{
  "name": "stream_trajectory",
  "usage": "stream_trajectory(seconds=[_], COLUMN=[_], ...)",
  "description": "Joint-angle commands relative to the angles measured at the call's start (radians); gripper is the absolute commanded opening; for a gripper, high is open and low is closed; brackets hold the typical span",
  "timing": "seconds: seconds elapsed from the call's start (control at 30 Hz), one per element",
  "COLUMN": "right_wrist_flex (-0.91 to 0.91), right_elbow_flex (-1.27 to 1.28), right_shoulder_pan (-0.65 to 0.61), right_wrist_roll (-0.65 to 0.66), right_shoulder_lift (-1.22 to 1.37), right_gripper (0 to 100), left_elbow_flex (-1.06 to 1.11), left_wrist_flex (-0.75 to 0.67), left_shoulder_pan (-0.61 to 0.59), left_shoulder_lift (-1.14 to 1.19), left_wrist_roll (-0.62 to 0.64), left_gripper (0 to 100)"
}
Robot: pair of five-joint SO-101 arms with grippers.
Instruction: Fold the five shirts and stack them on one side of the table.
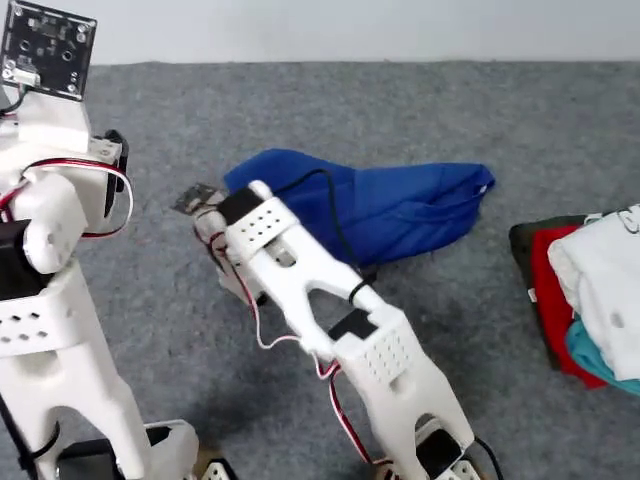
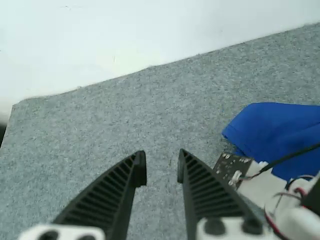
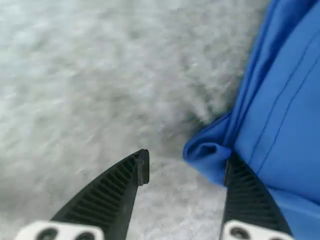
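A blue shirt (image 1: pixel 400 210) lies loosely bunched in the middle of the grey table (image 1: pixel 480 110). My right arm (image 1: pixel 300 280) stretches from the front edge to the shirt's left end. There my right gripper (image 3: pixel 187 156) is open low over the mat, and a folded corner of the blue shirt (image 3: pixel 280 100) sits between its jaws, against one finger. My left gripper (image 2: pixel 161 155) is held high above bare mat, open by a narrow gap and holding nothing. From it the blue shirt (image 2: pixel 280 130) shows off to the side.
A stack of folded shirts sits at the table's right edge: white (image 1: pixel 605 270) on top, with red (image 1: pixel 550 300), teal (image 1: pixel 595 355) and dark green (image 1: pixel 525 240) showing under it. The left arm (image 1: pixel 50 230) stands tall at the left. A white wall (image 1: pixel 350 30) borders the far edge.
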Motion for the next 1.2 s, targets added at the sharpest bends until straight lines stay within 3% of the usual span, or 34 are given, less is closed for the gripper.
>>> stream_trajectory(seconds=[0.0, 0.13, 0.33, 0.53, 0.8, 1.03, 1.17], right_wrist_flex=[-0.044, -0.041, -0.047, 0.012, 0.165, 0.166, 0.174], right_elbow_flex=[-0.005, -0.005, -0.003, -0.006, -0.153, -0.229, -0.189], right_shoulder_pan=[0.070, 0.108, 0.124, 0.122, 0.117, 0.124, 0.130], right_wrist_roll=[0.014, 0.032, 0.147, 0.147, 0.152, 0.152, 0.152], right_shoulder_lift=[0.010, 0.027, 0.021, -0.088, -0.519, -0.842, -0.880], right_gripper=[24.8, 22.1, 0.2, 1.1, 1.0, 1.0, 1.0], left_elbow_flex=[-0.005, -0.005, -0.004, -0.002, -0.001, -0.001, -0.001], left_wrist_flex=[-0.017, -0.017, -0.017, -0.017, -0.017, -0.017, -0.017], left_shoulder_pan=[-0.008, -0.008, -0.008, -0.006, -0.006, -0.006, -0.006], left_shoulder_lift=[-0.020, -0.020, -0.020, -0.020, -0.018, -0.017, -0.012], left_wrist_roll=[0.009, 0.009, 0.009, 0.009, 0.009, 0.009, 0.011], left_gripper=[11, 11, 11, 11, 11, 11, 11])
